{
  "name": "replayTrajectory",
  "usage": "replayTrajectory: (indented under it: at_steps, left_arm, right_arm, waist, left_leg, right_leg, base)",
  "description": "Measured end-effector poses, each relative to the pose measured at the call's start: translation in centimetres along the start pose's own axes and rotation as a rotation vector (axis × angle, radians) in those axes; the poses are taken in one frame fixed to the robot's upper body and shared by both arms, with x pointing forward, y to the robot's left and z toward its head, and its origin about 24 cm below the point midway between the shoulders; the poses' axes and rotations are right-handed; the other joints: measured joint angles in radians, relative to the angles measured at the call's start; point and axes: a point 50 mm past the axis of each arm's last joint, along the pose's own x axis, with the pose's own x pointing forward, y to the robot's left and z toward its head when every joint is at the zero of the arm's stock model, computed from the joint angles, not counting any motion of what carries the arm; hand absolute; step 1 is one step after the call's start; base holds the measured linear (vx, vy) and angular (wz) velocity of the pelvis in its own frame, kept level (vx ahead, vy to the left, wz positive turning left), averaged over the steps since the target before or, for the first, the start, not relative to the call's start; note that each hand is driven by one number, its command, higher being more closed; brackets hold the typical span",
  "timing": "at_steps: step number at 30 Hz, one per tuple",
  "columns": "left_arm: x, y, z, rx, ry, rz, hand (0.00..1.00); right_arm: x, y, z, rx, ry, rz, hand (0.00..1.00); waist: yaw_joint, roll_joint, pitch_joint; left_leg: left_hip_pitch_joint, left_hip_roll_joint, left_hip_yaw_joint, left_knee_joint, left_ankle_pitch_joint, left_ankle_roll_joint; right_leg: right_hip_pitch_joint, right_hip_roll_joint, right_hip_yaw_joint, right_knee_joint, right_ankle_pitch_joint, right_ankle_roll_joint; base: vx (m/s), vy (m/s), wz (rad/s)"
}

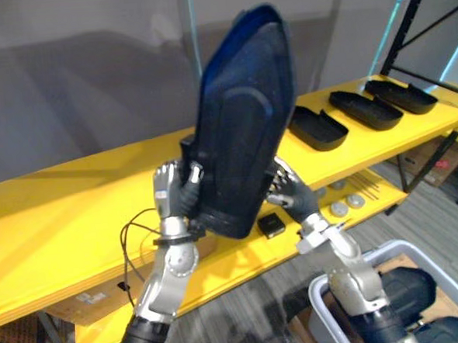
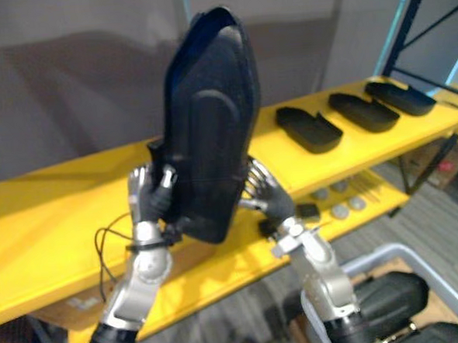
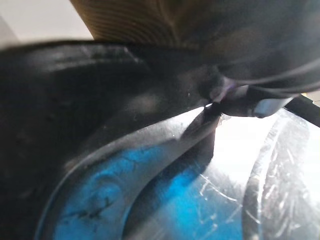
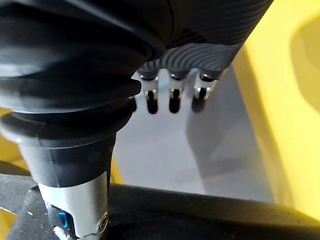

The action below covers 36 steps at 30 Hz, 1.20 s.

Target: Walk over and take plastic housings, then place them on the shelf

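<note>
Holding plastic housing [image 1: 243, 139] upright: left hand [image 1: 170, 193] fingers pinch it, right hand [image 1: 295, 196] fingers are open and straight.

The plastic housing [image 1: 242, 132] is dark moulded plastic, matt on its broad face, with a bluish sheen along its top rim; close up in the left wrist view its surface looks smoother, glossy and finely scratched; the three housings [image 1: 317, 127] lying on the shelf [image 1: 69, 220] look like the same matt dark plastic; the shelf is smooth yellow-coated board with a soft satin shine, paler along its front edge; its upright [image 1: 406, 19] is dark painted metal; the left hand [image 1: 170, 194] and right hand [image 1: 291, 192] have bright silver metallic fingers, dark rubbery-looking tips and a matt ribbed cover [image 4: 215, 30]; the bin [image 1: 411, 247] is smooth pale grey plastic; the floor [image 1: 441, 213] looks like matt grey wood-grain planks.
</note>
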Motion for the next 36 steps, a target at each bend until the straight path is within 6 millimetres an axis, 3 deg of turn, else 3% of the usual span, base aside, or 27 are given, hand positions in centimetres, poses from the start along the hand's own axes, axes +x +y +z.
replayTrajectory:
  at_steps: [9,14,18,23,28,36]
  left_arm:
    - [-0.8,1.1,-1.6,0.040,0.067,0.034,1.00]
    - [-0.7,3.5,-3.3,0.046,0.150,0.161,1.00]
    - [-1.1,5.0,-3.9,0.045,0.190,0.239,1.00]
    - [-0.7,6.3,-3.3,0.047,0.157,0.314,1.00]
    - [-0.5,7.1,-2.4,0.044,0.094,0.395,1.00]
    - [-0.4,6.3,-0.3,0.084,-0.061,0.398,1.00]
  right_arm:
    - [-2.3,-2.9,0.5,-0.165,-0.008,-0.261,0.00]
    - [-4.7,-6.3,2.1,-0.422,-0.021,-0.617,0.00]
    - [-6.2,-7.9,3.5,-0.488,-0.082,-0.782,0.00]
    - [-6.2,-7.9,3.7,-0.361,-0.115,-0.701,0.00]
    - [-5.1,-6.2,3.5,-0.227,-0.138,-0.503,0.00]
    - [-3.6,-3.9,1.9,-0.111,-0.096,-0.307,0.00]
  waist:
    - [-0.002,0.000,0.000]
    - [-0.004,0.001,0.000]
    - [-0.006,0.002,0.001]
    - [-0.007,0.004,0.003]
    - [-0.005,0.007,0.005]
    - [-0.004,0.006,0.009]
  left_leg:
    - [0.002,0.002,0.014,0.000,0.000,0.000]
    - [0.003,0.002,0.018,0.000,-0.001,0.000]
    - [0.003,0.002,0.019,0.000,-0.003,-0.004]
    - [0.003,0.003,0.020,0.000,-0.004,-0.005]
    - [0.003,0.003,0.019,0.000,-0.011,-0.006]
    - [0.002,0.001,0.017,0.000,-0.013,-0.005]
  right_leg:
    - [-0.003,0.001,0.012,-0.006,0.002,0.005]
    - [-0.003,0.001,0.015,-0.006,0.004,0.005]
    - [-0.003,0.001,0.017,-0.007,0.004,0.005]
    - [-0.003,0.001,0.018,-0.007,0.004,0.005]
    - [-0.002,0.001,0.017,-0.010,0.004,0.006]
    - [0.000,0.000,0.014,-0.010,0.000,0.010]
  base:
    - [0.00,0.000,-0.03]
    - [0.00,0.000,0.00]
    - [0.00,0.000,0.00]
    - [0.00,0.000,0.00]
    - [0.00,0.000,0.00]
    - [0.00,0.000,0.00]
